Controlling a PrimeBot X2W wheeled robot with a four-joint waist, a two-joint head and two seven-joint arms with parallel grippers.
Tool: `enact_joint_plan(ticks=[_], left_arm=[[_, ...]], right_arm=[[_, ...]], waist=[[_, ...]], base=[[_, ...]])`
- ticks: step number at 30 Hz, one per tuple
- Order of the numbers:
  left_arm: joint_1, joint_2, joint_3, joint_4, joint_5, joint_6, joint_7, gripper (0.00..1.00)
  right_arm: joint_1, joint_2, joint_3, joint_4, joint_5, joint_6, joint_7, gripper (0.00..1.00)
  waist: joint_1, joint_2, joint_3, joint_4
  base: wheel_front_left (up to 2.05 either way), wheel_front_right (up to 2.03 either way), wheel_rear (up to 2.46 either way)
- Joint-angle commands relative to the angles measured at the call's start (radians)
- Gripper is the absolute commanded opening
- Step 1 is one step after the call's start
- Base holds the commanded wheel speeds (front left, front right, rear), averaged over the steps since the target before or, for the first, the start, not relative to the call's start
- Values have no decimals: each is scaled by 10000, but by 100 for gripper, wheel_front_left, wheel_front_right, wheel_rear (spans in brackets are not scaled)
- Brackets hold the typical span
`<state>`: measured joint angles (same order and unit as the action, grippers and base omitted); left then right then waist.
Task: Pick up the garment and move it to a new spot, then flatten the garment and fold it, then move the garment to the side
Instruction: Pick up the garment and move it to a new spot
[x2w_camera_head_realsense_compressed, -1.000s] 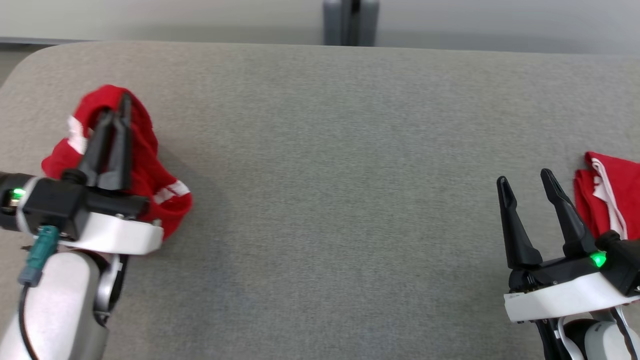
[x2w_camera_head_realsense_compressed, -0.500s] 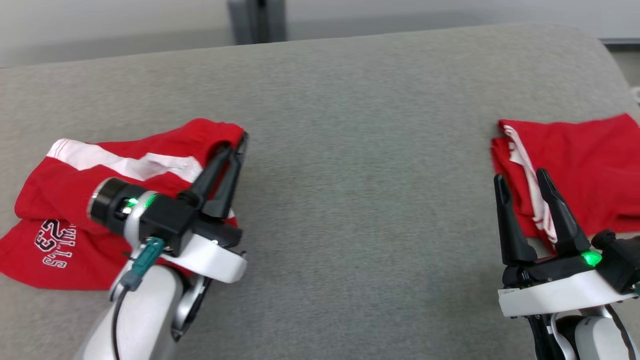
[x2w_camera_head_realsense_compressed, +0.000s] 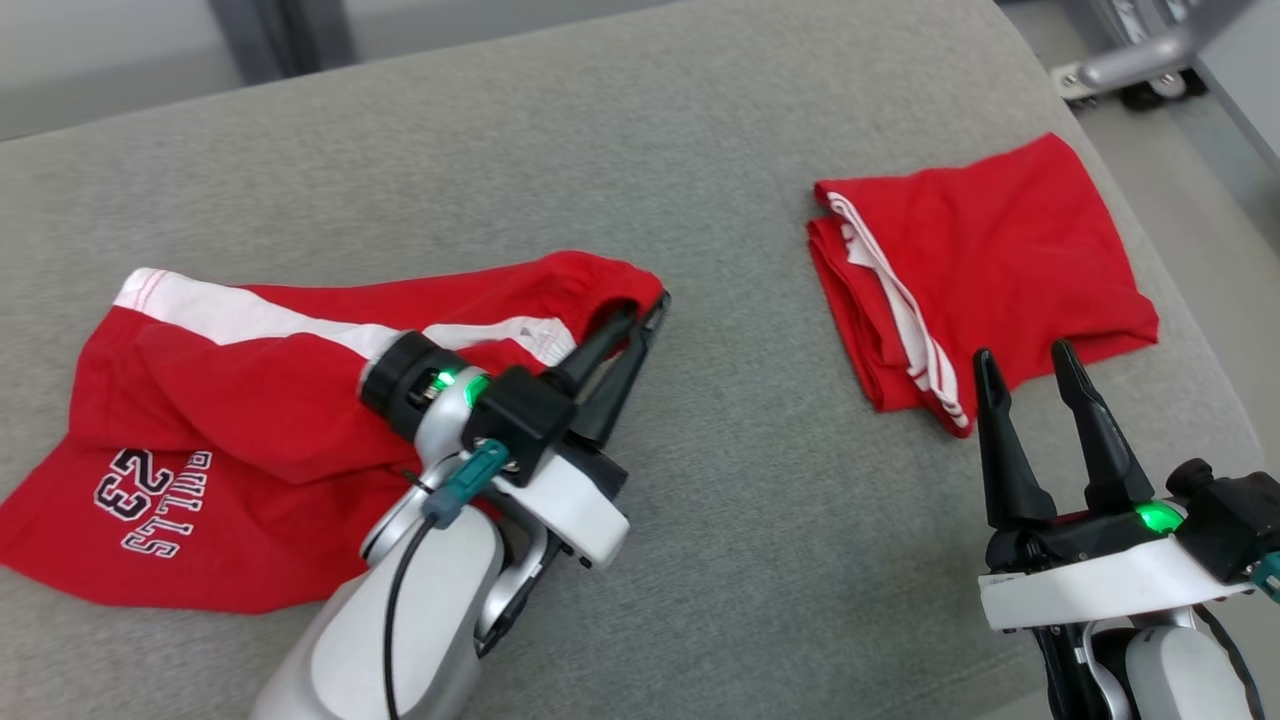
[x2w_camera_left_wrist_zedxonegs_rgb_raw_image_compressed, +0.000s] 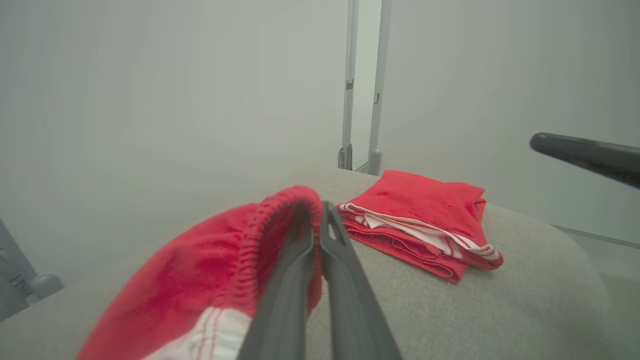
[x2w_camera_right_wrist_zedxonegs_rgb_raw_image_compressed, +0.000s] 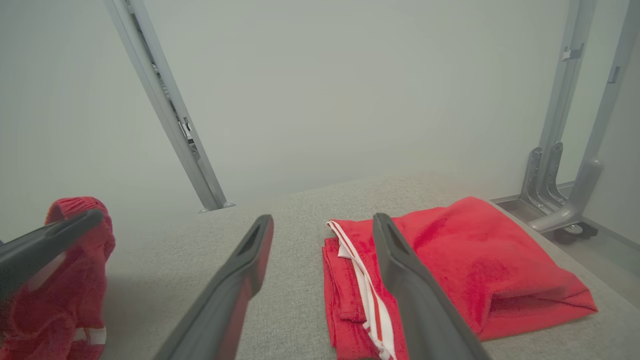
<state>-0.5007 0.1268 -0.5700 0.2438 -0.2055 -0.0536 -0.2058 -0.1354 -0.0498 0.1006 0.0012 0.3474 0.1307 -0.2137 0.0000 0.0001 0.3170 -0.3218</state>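
— Which step is judged to be in hand?
— The first, it seems: the red basketball shorts (x2w_camera_head_realsense_compressed: 250, 400), already moved, are being laid down. They are spread, crumpled, over the left part of the grey desk (x2w_camera_head_realsense_compressed: 700, 150). The printed leg is nearest the robot, and only the elastic waistband (x2w_camera_left_wrist_zedxonegs_rgb_raw_image_compressed: 280, 200) appears raised.
— How is the left gripper (x2w_camera_head_realsense_compressed: 645, 305) set?
— Its jaws are pressed together, and the waistband is pinched at their tips.
— And the right gripper (x2w_camera_head_realsense_compressed: 1020, 360)?
— Its jaws are held wide apart with nothing between them. It is poised just beside the near edge of the folded red garment (x2w_camera_head_realsense_compressed: 980, 240), which is laid on the right part of the desk, well apart from the shorts.
— What is called for next?
— Probably the shorts are to be laid down about where they are now. No more of the cloth needs to be lifted first. Then the waistband is to be released, and both grippers are needed for flattening before any fold is made.
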Motion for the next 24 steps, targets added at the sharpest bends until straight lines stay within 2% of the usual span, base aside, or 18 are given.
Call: enact_joint_plan(ticks=[1, 6, 7, 8, 9, 17, 20, 24], left_arm=[[-191, -34, -83, 187, 0, -90, 29, 0], [-317, -282, -416, 1036, -239, -279, 247, 0], [-339, -321, -436, 1175, -292, -279, 277, 17], [-338, -327, -477, 1316, -344, -288, 333, 47], [-375, -352, -504, 1401, -360, -288, 306, 100], [240, -321, -680, 1093, -656, -244, 233, 100], [640, -112, -442, 489, -757, 58, 100, 100], [1159, 208, 171, -377, -939, 675, -63, 100]], right_arm=[[-63, -25, -18, 91, 101, 3, -112, 100], [-194, -29, 84, 386, 303, 3, -270, 100], [-207, -28, 94, 424, 320, 3, -298, 100], [-216, -28, 90, 476, 332, 3, -332, 100], [-222, -28, 60, 529, 347, 3, -361, 100], [-183, -30, -151, 643, 117, 3, -418, 100], [-137, -32, -246, 575, -1, 3, -363, 100], [-66, -36, -404, 431, -188, 3, -212, 100]], waist=[[0, -1, 355, -425], [0, -1, 582, -699], [0, -1, 600, -705], [0, -1, 615, -694], [0, -1, 613, -658], [0, -1, 244, 115], [0, -1, 91, 558], [0, -1, -69, 1185]], base=[[0, 0, 0], [0, 0, 0], [0, 0, 0], [0, 0, 0], [0, 0, 0], [0, 0, 0], [0, 0, 0], [0, 0, 0]])
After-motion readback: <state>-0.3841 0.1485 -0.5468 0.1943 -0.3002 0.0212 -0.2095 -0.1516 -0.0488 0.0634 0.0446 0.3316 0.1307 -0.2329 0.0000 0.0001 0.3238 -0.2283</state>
